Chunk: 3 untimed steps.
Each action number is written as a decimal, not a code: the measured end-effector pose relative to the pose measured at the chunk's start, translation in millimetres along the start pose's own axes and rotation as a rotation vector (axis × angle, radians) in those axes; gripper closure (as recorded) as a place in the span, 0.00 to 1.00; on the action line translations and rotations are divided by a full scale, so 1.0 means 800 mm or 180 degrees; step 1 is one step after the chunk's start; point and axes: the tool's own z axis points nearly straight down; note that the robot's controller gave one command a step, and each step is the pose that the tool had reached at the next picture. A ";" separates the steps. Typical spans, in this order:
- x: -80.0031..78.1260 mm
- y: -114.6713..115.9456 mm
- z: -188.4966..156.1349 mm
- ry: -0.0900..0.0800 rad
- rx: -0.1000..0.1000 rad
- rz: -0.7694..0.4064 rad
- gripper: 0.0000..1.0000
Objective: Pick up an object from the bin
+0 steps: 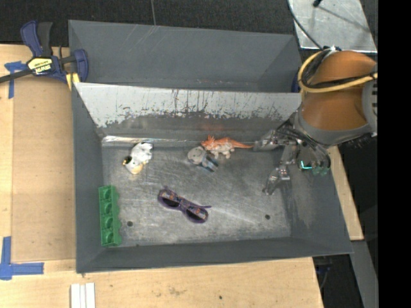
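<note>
We've got the gripper [266, 167] low over the scratched grey bin floor [244, 201] at the right, spread wide, gripping nothing. Nearest lies an orange toy dinosaur [218, 145], just left, below the streaked back wall [192, 104].

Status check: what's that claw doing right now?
Gripper open, empty, right side of bin. Orange toy dinosaur nearest, by back wall. Nothing between them.

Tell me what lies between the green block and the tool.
The purple sunglasses lie between the green block and the tool in the camera view; otherwise bare bin floor.
</note>
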 end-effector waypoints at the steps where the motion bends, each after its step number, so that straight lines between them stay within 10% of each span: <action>1: -0.002 0.000 -0.006 -0.0025 0.0003 -0.0008 0.00; 2: -0.054 0.078 0.059 -0.0066 0.0022 -0.0221 0.00; 3: -0.052 0.089 0.071 -0.0021 -0.0003 -0.0277 0.00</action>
